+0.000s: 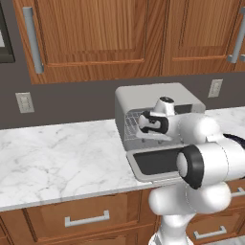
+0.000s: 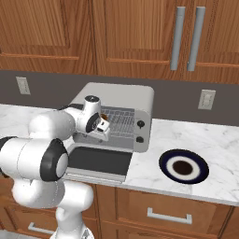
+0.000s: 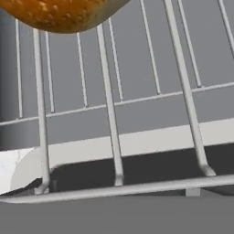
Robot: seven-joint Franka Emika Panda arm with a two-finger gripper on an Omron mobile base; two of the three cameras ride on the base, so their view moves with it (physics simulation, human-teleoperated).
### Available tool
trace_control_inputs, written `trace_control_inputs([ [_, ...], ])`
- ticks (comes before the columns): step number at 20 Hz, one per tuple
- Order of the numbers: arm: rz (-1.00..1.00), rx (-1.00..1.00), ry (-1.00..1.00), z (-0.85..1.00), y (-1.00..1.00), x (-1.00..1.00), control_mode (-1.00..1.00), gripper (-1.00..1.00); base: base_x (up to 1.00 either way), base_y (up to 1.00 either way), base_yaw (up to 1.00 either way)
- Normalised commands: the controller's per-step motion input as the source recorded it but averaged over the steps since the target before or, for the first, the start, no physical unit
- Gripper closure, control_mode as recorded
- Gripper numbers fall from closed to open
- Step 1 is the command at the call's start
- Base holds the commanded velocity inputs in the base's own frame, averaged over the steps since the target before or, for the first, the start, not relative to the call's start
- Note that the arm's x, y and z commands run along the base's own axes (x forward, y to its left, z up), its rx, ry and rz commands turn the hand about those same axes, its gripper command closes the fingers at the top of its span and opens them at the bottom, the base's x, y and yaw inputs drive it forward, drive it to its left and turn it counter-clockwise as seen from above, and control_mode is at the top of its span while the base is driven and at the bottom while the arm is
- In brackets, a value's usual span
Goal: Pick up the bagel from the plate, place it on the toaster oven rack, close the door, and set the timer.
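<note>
Hand view shows the bagel [image 3: 64, 13] held over the rack [image 3: 114, 137] inside the oven [image 2: 135, 100], while the gripper [image 2: 103, 125], jaws closed on it, hangs in the oven opening.

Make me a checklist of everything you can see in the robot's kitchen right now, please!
Surface: white marble counter, wood drawers below.
Bagel: golden-brown, held by the gripper over the wire bars inside the oven, seen in the hand view.
Plate: dark rim, white band, dark centre; nothing on it, sits right of the oven.
Toaster oven rack: silver bars, in the cavity.
Door: folded down flat, open.
Toaster oven: grey box with two dark knobs on its front.
Clutter: nothing seen.
Gripper: at the oven mouth, jaws closed, holding the bagel.
Cables: nothing seen.
Surroundings: wood cabinets with grey handles, grey wall with outlets.
</note>
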Motion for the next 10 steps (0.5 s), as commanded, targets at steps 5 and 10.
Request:
trace_control_inputs([
  [5,0.03,0.0,-0.02,0.0,0.14,0.38,-1.0,-1.0,0.0,0.0,0.0],
  [10,0.03,-0.01,-0.06,0.0,0.1,0.23,-1.0,-1.0,0.0,0.0,0.0],
])
